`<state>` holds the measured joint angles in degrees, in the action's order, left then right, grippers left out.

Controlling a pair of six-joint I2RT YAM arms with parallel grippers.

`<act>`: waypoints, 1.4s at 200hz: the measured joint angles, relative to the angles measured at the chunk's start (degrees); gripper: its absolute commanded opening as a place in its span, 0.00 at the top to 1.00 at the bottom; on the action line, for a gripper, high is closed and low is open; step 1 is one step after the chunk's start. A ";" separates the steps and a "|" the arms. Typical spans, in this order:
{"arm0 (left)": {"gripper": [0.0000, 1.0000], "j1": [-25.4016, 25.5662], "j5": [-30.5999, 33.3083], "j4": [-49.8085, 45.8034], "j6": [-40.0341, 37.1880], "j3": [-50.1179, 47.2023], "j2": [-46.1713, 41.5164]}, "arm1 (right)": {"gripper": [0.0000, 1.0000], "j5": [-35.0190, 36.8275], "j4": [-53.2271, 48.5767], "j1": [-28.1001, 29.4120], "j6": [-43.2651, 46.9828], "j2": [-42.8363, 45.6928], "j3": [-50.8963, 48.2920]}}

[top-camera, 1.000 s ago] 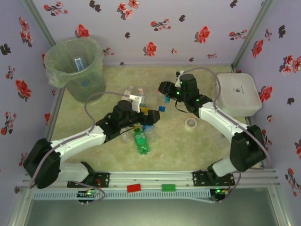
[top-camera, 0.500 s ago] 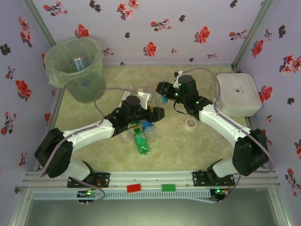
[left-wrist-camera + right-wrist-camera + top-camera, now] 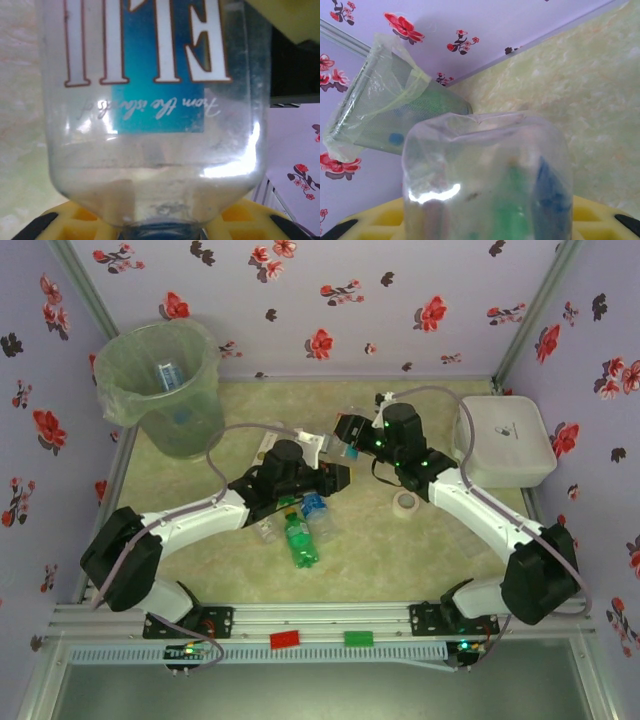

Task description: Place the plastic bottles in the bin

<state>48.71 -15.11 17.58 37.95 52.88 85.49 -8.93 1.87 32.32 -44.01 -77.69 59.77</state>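
The bin [image 3: 197,428], lined with a pale green bag, stands in the far left corner of the tabletop [image 3: 430,550], and at least one clear bottle [image 3: 168,372] lies inside it. The left arm reaches from the near left corner to the middle of the tabletop. There the left gripper [image 3: 328,478] is clenched on a blue-label bottle [image 3: 155,125]. In the left wrist view this clear bottle sits right in front of the lens with its white lettering upside down and its neck down between the yellow fingers [image 3: 75,220]. The right arm comes in from the near right corner, and the right gripper [image 3: 348,430] hangs just beyond the left one, toward the far edge. Whether the two touch cannot be told from above. The right gripper is opening around the same bottle [image 3: 485,175], clear and dented at its end, with green and blue shapes showing blurred through it. In the right wrist view the bin and the flowered wall show behind this bottle. More bottles lie loose between the middle and the near edge. A green bottle [image 3: 298,540] lies just nearward of the left gripper. A blue-labelled bottle [image 3: 316,512] lies close against its right side, and a small clear bottle [image 3: 266,530] lies on its left, under the left arm. A white lidded box [image 3: 505,440] sits against the right edge toward the far corner. A tape roll [image 3: 405,503] lies between that box and the loose bottles, beside the right forearm.
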 measured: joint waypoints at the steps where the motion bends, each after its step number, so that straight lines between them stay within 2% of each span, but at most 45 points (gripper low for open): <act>1: 0.85 0.00 -0.02 0.02 0.00 0.00 0.00 | 0.45 0.00 0.00 0.00 0.00 0.02 0.00; 15: 0.89 0.00 0.02 0.02 -0.09 0.00 0.00 | 0.38 0.20 0.02 0.00 -0.15 0.33 -0.24; 23: 0.91 0.00 0.07 0.00 -0.22 0.00 0.00 | 0.31 0.31 -0.02 0.00 -0.13 0.46 -0.37; 41: 0.96 -0.02 0.09 0.00 -0.24 0.00 0.00 | 0.02 0.46 -0.28 0.26 -0.68 0.83 -0.46; 44: 0.97 -0.02 0.09 0.00 -0.24 0.00 0.00 | 0.01 0.55 -0.35 0.28 -0.20 0.92 -0.46; 55: 1.00 -0.15 0.09 0.00 -0.24 0.00 0.00 | 0.01 0.90 -0.52 0.37 -0.13 1.27 -0.46; 101: 1.00 -1.60 1.11 -1.40 -0.31 -1.66 -2.45 | 0.00 2.40 -4.48 -0.83 1.92 4.42 1.36; 152: 1.00 -6.99 4.83 -13.18 -6.03 0.61 -9.86 | 0.00 4.94 -10.32 -2.34 5.14 9.09 3.06; 218: 1.00 -24.41 11.93 -35.74 -22.58 25.53 -11.32 | 0.00 4.13 -10.82 -2.34 5.22 9.90 -4.11; 246: 1.00 -32.04 15.02 -39.80 -28.48 35.12 -9.92 | 0.00 2.97 -10.78 -2.34 5.01 8.87 -5.75; 280: 1.00 -41.79 17.25 -43.39 -31.04 43.39 -4.61 | 0.00 2.71 -10.82 -2.34 4.92 8.66 -7.13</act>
<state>6.92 2.13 -25.80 6.92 96.27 80.88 -6.22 -8.95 29.98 -39.09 -69.04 52.64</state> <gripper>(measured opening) 0.313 0.996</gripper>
